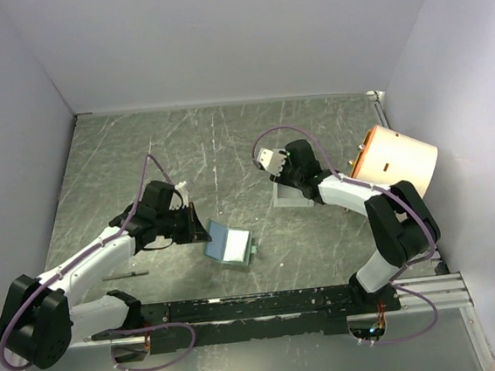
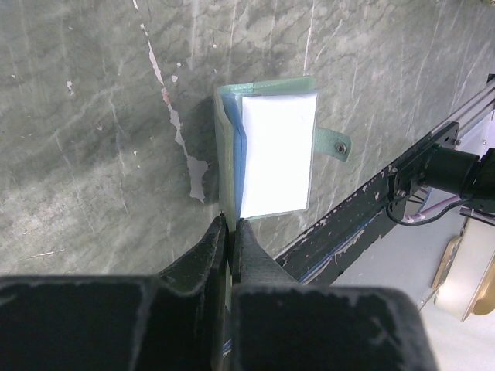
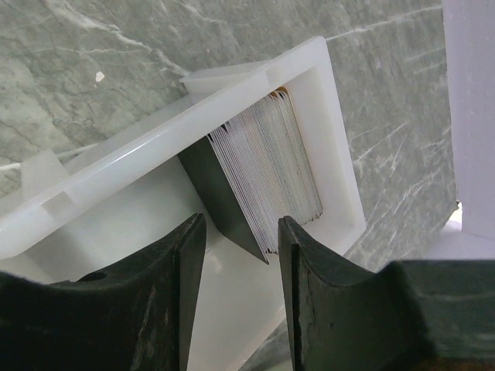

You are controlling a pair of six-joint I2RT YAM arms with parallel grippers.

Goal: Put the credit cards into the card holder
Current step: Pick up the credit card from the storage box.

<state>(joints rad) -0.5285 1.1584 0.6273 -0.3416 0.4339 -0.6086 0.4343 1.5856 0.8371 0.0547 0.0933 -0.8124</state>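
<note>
The left gripper (image 2: 230, 232) is clamped on the near edge of the card holder (image 2: 274, 154), which is held open above the table with its long axis running away from the fingers. Further right, the right gripper (image 3: 241, 247) hangs with its jaws apart over the white tray (image 3: 332, 116). The credit cards (image 3: 267, 170) stand on edge there, directly ahead of it, the foremost seemingly between the jaws.
</note>
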